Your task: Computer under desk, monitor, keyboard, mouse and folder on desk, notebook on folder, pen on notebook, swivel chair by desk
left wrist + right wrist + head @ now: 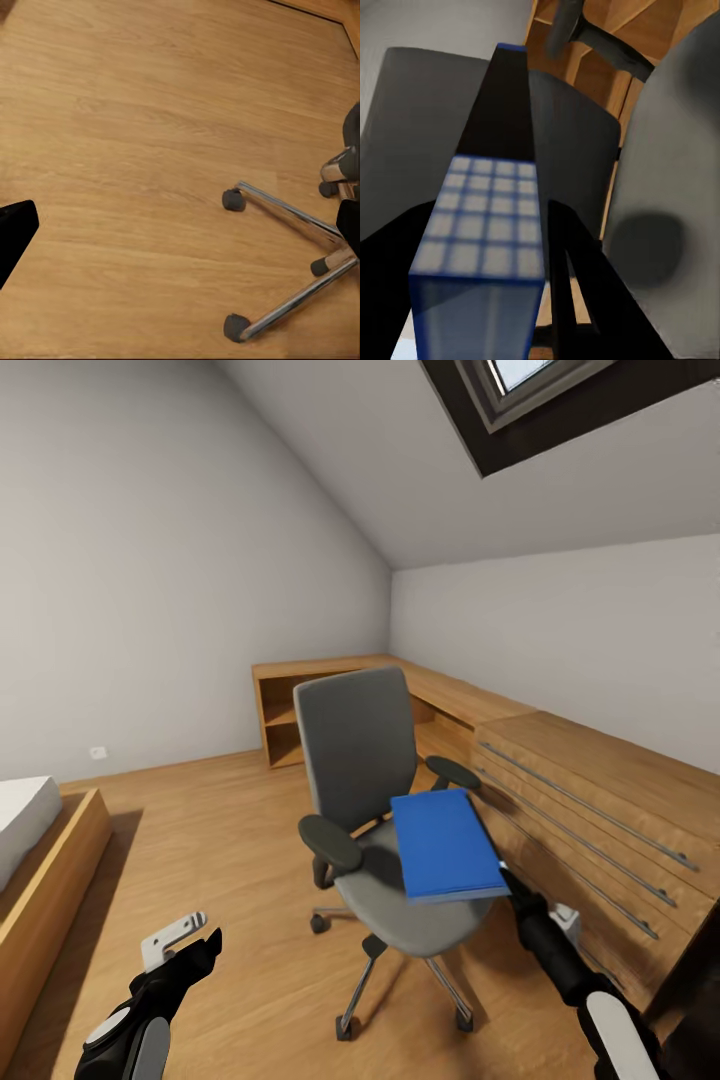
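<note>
Step in hand — moving the folder [445,845] off the chair [385,830]. Right gripper [510,887], lower right of the head view, is clamped on the folder's near edge, held just above the seat. Left gripper [185,938] idles lower left; jaw state cannot be told. Next — carry it to the desk.

Right gripper's fingers [515,888] hidden behind folder [446,844]; bed [25,830] cut off.

Bright-blue folder [445,844], grey swivel chair [365,760], light wood floor [230,840].
</note>
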Motion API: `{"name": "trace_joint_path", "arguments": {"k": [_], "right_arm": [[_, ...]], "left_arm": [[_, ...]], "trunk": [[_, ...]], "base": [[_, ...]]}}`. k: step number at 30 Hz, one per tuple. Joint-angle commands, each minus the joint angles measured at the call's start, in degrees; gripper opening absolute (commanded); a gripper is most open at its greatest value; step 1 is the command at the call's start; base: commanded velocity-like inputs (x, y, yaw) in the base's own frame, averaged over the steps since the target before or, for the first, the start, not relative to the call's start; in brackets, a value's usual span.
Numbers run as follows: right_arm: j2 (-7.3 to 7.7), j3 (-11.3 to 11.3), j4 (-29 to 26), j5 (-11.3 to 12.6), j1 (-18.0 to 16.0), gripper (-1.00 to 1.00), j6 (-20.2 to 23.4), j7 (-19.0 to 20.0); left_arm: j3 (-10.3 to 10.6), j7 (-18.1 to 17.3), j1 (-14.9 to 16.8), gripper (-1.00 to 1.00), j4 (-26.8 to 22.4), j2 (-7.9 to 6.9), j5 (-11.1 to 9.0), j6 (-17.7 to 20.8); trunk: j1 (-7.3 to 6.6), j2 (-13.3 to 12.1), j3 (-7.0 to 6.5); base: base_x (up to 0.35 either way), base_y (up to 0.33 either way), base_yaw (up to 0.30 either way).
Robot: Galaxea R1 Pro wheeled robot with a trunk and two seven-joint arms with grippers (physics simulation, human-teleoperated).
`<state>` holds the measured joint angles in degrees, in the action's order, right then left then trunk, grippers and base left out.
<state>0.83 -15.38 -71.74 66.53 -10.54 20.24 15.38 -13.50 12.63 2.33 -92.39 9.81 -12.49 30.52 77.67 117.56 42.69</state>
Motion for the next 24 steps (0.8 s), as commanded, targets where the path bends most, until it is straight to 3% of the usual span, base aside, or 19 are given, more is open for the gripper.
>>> {"name": "trace_joint_path", "arguments": {"k": [1, 11, 24], "right_arm": [[-0.02, -0.12, -0.28, 0.34, -0.01, -1.00, 0.42, 0.05], [0.12, -0.18, -5.72, -0.49, 1.10, -1.00, 0.54, -0.42], [0.13, -0.18, -14.70, -1.31, 5.76, -1.00, 0.89, -0.28]], "left_arm": [[-0.03, 0.40, 0.04, 1.00, -0.08, 0.03, -0.61, 0.24], [-0.03, 0.38, 0.04, 1.00, -0.08, 0.03, -0.61, 0.28], [-0.03, 0.40, 0.04, 1.00, 0.71, 0.07, -0.61, 0.38]], "trunk": [[-0.27, -0.39, -0.13], [-2.46, -4.40, -1.92], [-5.32, -9.61, -4.26]], "base": [[-0.329, 0.000, 0.000], [-0.287, 0.000, 0.000], [-0.024, 0.000, 0.000]]}}
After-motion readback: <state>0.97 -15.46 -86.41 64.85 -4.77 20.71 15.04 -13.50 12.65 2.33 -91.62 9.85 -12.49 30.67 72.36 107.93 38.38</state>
